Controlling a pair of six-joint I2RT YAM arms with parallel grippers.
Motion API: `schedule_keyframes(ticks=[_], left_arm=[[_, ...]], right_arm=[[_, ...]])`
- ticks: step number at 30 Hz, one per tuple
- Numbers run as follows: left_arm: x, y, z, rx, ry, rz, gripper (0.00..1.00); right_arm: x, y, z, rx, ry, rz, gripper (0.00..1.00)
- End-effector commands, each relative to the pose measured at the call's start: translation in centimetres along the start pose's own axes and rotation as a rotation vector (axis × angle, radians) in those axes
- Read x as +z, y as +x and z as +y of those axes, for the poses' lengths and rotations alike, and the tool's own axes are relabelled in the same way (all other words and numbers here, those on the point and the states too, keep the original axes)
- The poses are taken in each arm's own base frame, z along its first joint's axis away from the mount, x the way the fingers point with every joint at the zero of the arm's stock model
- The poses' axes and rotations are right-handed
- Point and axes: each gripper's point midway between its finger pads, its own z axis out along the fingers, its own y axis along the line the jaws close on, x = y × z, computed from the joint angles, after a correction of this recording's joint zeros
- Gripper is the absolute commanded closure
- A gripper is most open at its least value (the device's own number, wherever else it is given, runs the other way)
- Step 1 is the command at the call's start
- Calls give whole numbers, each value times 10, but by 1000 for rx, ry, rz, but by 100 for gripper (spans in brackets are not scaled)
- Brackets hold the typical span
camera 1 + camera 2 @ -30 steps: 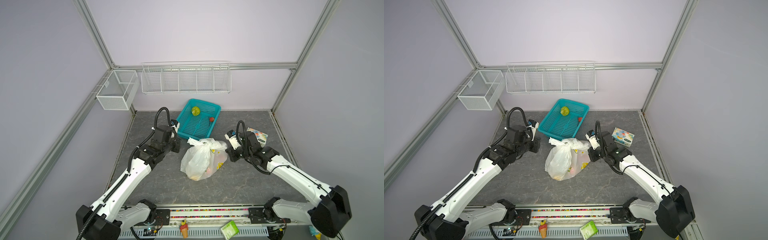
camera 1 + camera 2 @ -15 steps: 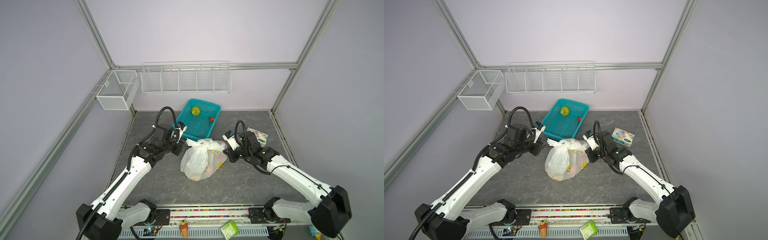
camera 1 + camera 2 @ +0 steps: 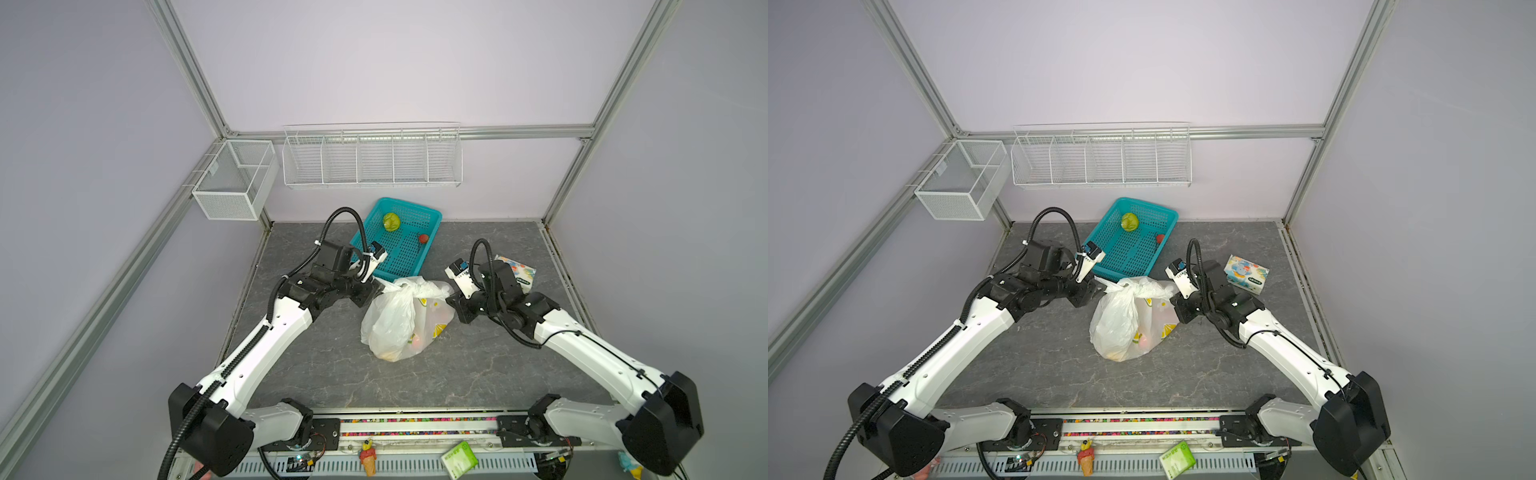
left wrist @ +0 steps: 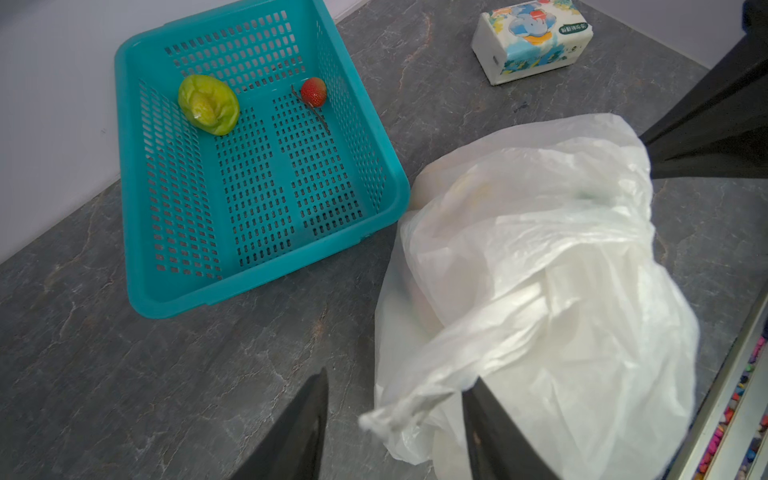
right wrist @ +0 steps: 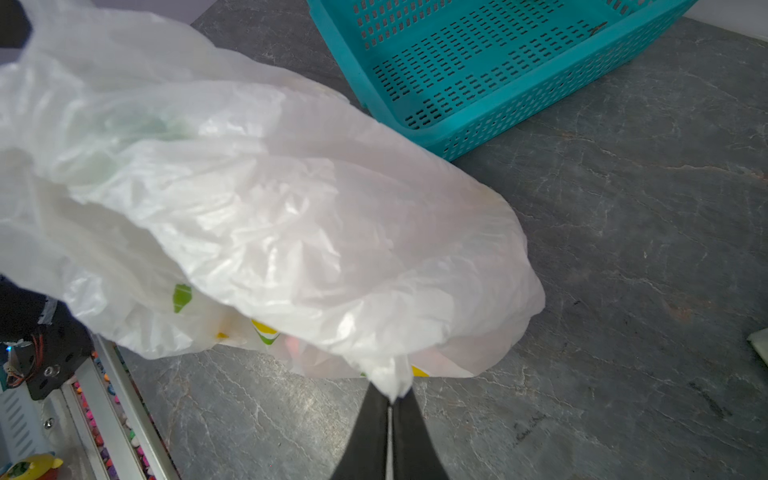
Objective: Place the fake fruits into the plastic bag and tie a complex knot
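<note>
The green label on the cartoon-printed packet [image 4: 533, 39] carries print too small to read.

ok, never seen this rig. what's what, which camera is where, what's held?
The left arm and right arm are robots, each ending in a two-finger gripper, over a table. Two pictures come from one overhead stereo camera; the two close-ups come from cameras on the wrists. On the table: a printed plastic bag with fruits showing through, a teal basket holding a green fruit and a strawberry, and a tissue packet. The right gripper is shut on a bunch of the bag. The left gripper is open, a twisted handle between its fingers.
</note>
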Motion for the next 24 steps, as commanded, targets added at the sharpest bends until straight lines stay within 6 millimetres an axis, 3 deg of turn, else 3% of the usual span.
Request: schedule_keyframes(ticks=[1,6,12,19,24], left_arm=[[0,-16,-7,31,55,-35,56],[4,-14,-9,21,73,-34,78],[3,-16,-7,8,63,-44,84],[5,-15,-5,-13,56,-46,99],[6,-14,-4,-21,48,-44,100]], right_arm=[[-6,-9,4,-28,-9,-30,80],[-3,-10,4,-37,-15,-28,62],[7,-12,4,-33,-31,-9,53],[13,-12,5,-19,-52,-12,39],[16,-19,11,-23,-91,-34,41]])
